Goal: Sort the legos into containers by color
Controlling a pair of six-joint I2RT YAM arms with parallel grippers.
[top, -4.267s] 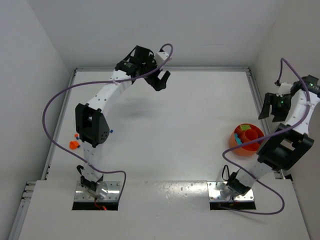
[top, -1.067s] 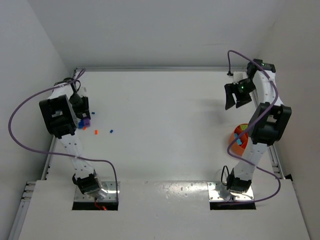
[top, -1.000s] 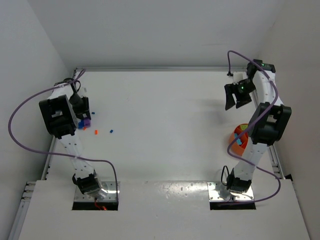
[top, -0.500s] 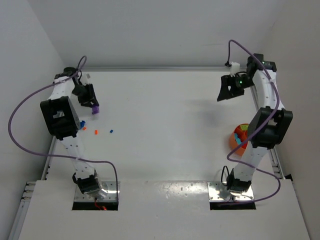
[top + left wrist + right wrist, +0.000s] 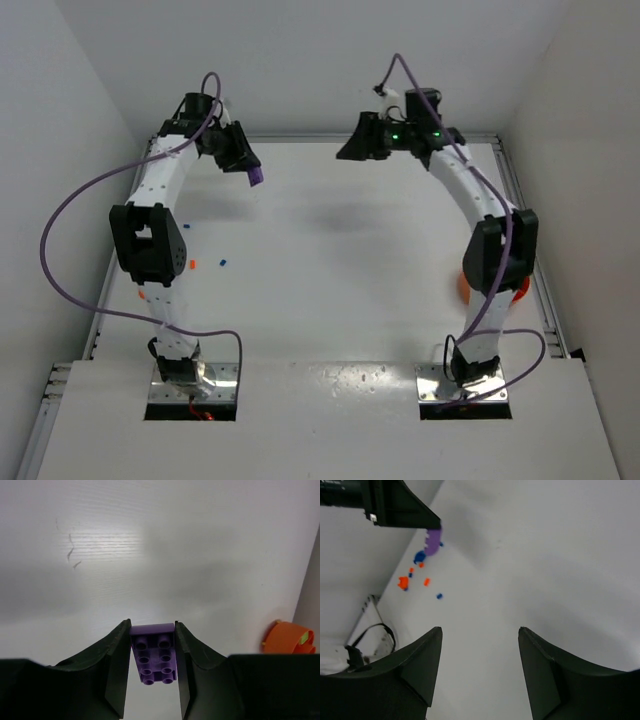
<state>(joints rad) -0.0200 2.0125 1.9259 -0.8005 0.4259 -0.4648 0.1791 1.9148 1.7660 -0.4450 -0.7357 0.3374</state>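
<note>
My left gripper [image 5: 247, 166] hangs high over the back left of the table, shut on a purple lego [image 5: 256, 177]. In the left wrist view the purple lego [image 5: 153, 652] sits studs-up between both fingers [image 5: 117, 650]. My right gripper [image 5: 352, 148] is raised over the back middle and is open with nothing in it; the right wrist view shows its jaws wide apart over bare table [image 5: 480, 630]. The orange bowl [image 5: 464, 284] is mostly hidden behind the right arm, and its rim shows in the left wrist view [image 5: 290, 637]. Loose orange [image 5: 192, 264] and blue [image 5: 223, 263] legos lie at the left.
Further small legos lie near the left wall: a blue one [image 5: 419, 557], an orange one [image 5: 403, 583], another orange one [image 5: 141, 295]. White walls close in the table at the back and on both sides. Purple cables loop off both arms.
Both arms have swung up and toward the back middle. The left gripper has carried the purple lego away from the left-side pile. The right gripper has moved left, away from the bowl.
</note>
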